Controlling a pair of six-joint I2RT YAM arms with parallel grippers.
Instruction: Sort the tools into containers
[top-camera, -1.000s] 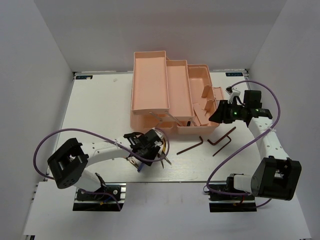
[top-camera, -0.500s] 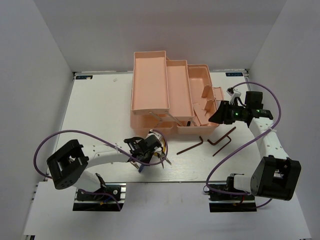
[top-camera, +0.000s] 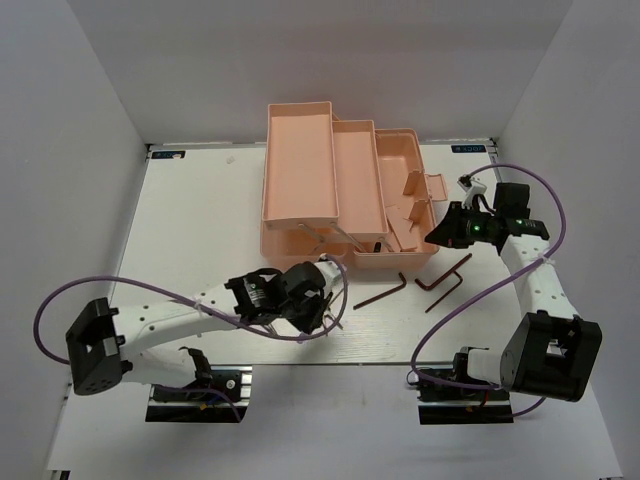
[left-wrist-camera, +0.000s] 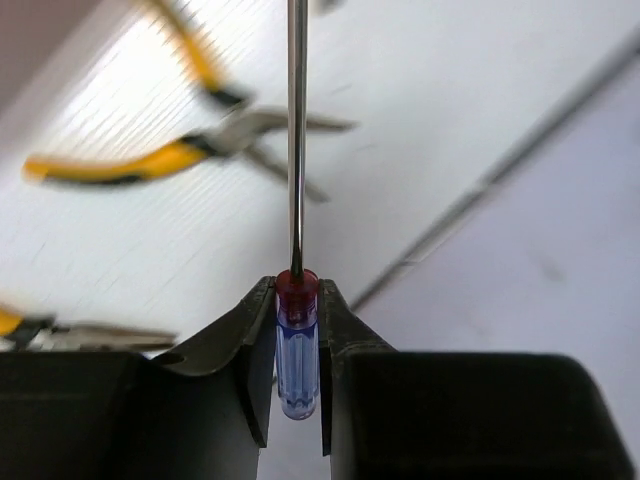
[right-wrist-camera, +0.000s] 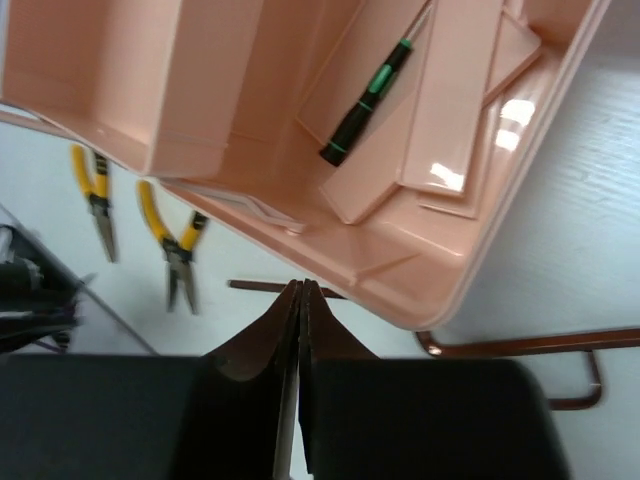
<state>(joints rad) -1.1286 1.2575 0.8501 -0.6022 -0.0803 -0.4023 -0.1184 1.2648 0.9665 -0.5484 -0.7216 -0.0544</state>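
My left gripper (top-camera: 312, 308) (left-wrist-camera: 297, 300) is shut on the blue-handled screwdriver (left-wrist-camera: 297, 350), with its steel shaft (left-wrist-camera: 296, 130) pointing away over the table. Two yellow-handled pliers (left-wrist-camera: 150, 165) (right-wrist-camera: 172, 240) (right-wrist-camera: 95, 200) lie on the table below it, near the front of the salmon-pink toolbox (top-camera: 300, 180) (right-wrist-camera: 250, 80). The green-black tool (right-wrist-camera: 368, 100) lies inside the toolbox's right compartment. My right gripper (top-camera: 440, 234) (right-wrist-camera: 300, 290) is shut and empty, held above the toolbox's right front corner. Dark hex keys (top-camera: 380, 293) (top-camera: 445, 275) (right-wrist-camera: 520, 345) lie in front of the toolbox.
The toolbox's fold-out trays (top-camera: 355, 185) stand open at the table's back middle. The front table edge (top-camera: 330, 362) runs just in front of my left gripper. White walls enclose the table on the left, right and back.
My left arm has swung and reached to the right, and the screwdriver that lay on the table is now held in its jaws. My right gripper has shifted slightly.
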